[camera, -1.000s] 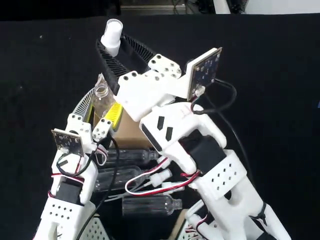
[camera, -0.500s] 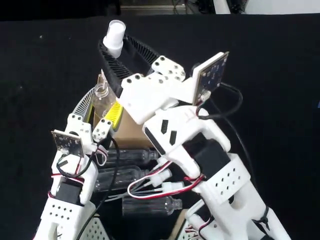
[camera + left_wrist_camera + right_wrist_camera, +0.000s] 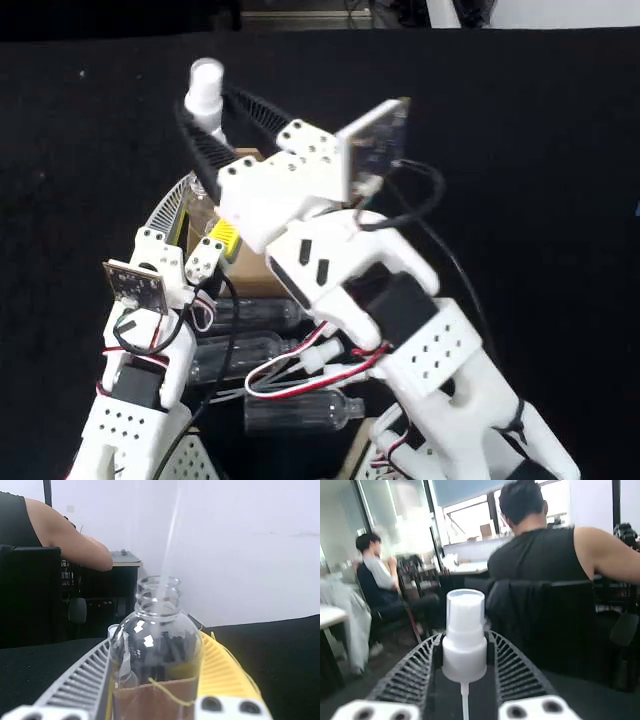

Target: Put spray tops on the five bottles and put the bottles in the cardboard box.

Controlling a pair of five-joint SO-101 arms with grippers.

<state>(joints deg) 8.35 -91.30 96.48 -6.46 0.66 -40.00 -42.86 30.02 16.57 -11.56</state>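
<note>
The left gripper (image 3: 159,635) is clamped on the clear plastic bottle (image 3: 156,655), holding it upright with the open threaded neck above its fingers. The right gripper (image 3: 465,650) pinches the white spray top (image 3: 464,625), and its thin dip tube (image 3: 464,700) hangs below the fingers towards that neck. Whether the tip is inside, I cannot tell. Best to centre the tube, lower it straight, and seat the collar square before twisting.

The arms (image 3: 450,350) are white plastic with black motors (image 3: 397,302) and red, white and black cables (image 3: 292,377), the right pincer (image 3: 207,105) ribbed black, the left pincer (image 3: 159,632) grey and yellow.
</note>
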